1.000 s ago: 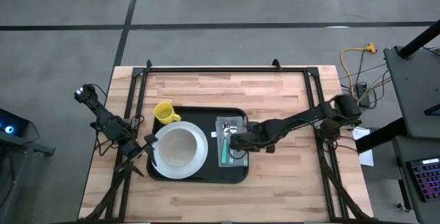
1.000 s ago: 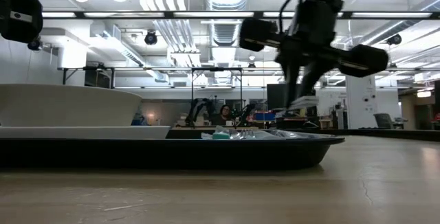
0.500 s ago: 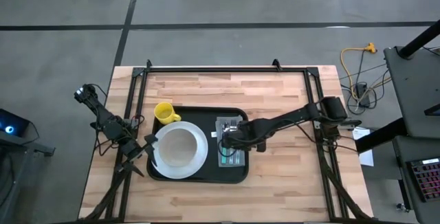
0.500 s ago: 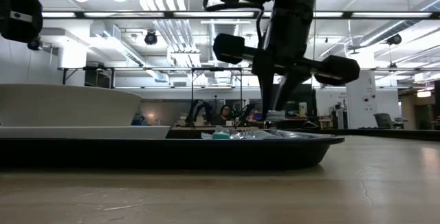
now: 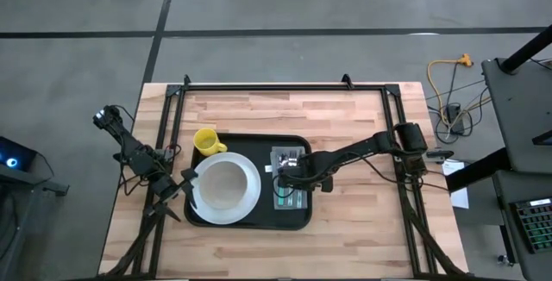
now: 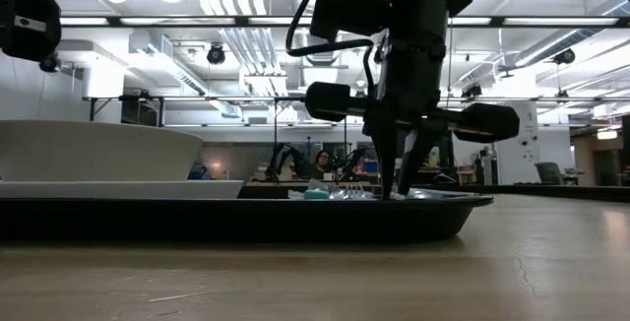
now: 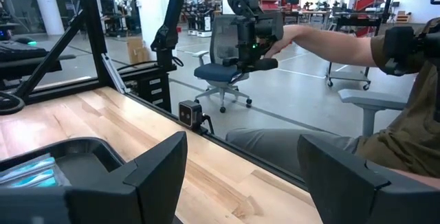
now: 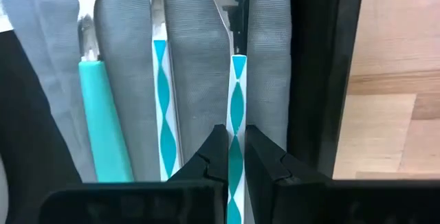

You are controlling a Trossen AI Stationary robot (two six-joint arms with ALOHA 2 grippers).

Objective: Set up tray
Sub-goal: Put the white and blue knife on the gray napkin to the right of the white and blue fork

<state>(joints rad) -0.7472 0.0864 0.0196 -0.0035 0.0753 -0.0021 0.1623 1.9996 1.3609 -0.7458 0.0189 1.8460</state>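
We found the large flat black rectangular tray [image 5: 248, 219] at the tabletop's centre. Our right hand [image 8: 236, 157] pinched a teal-and-white patterned utensil [image 8: 236, 107] over the grey folded napkin [image 8: 196, 59], at the tray's 3 o'clock. Judged next: release and lift clear. The left hand [image 5: 185, 186] waited at 9 o'clock, spread.

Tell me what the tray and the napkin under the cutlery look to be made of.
Tray: apparently matte black plastic, given its smooth, moulded rounded rim. Napkin: grey woven cloth, since a fine ribbed weave shows. The right gripper pinches a teal-patterned utensil lying on it.
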